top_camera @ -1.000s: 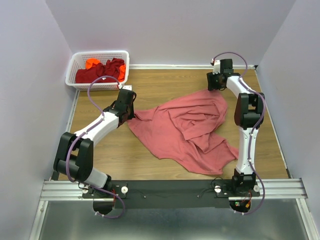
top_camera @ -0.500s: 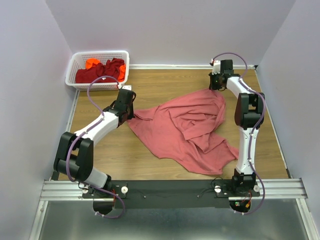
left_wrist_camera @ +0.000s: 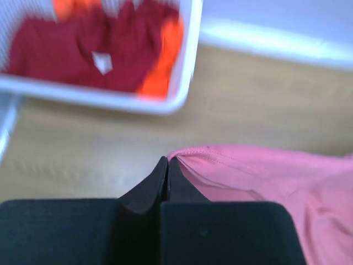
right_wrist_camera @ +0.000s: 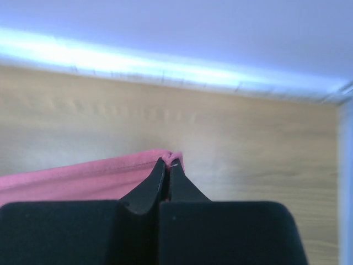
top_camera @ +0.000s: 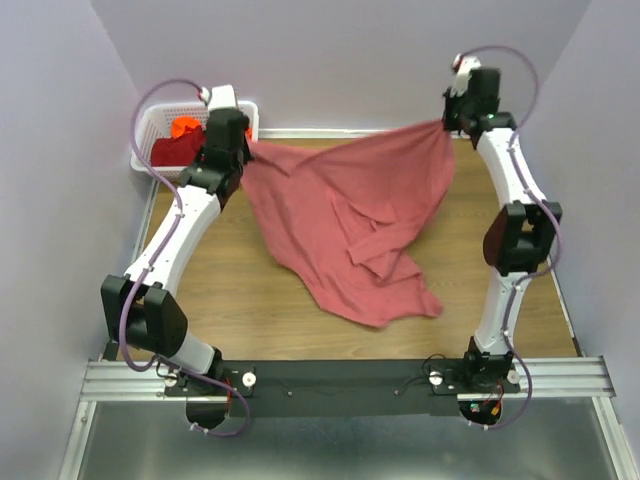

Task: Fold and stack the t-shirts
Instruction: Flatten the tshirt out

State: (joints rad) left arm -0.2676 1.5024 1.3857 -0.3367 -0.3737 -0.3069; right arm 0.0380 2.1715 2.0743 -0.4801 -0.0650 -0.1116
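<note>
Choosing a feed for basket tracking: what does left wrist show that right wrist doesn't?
Only left wrist: the left gripper, plus the white basket with the dark red shirt and the orange shirt inside. Only right wrist: the right gripper. Both: a shut gripper pinching the hem of the salmon-pink shirt above the wooden table, with the wall base beyond.

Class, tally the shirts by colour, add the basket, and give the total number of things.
Pink shirt: 1
Dark red shirt: 1
Orange shirt: 1, as far as the bundle shows
Basket: 1
Total: 4
</note>
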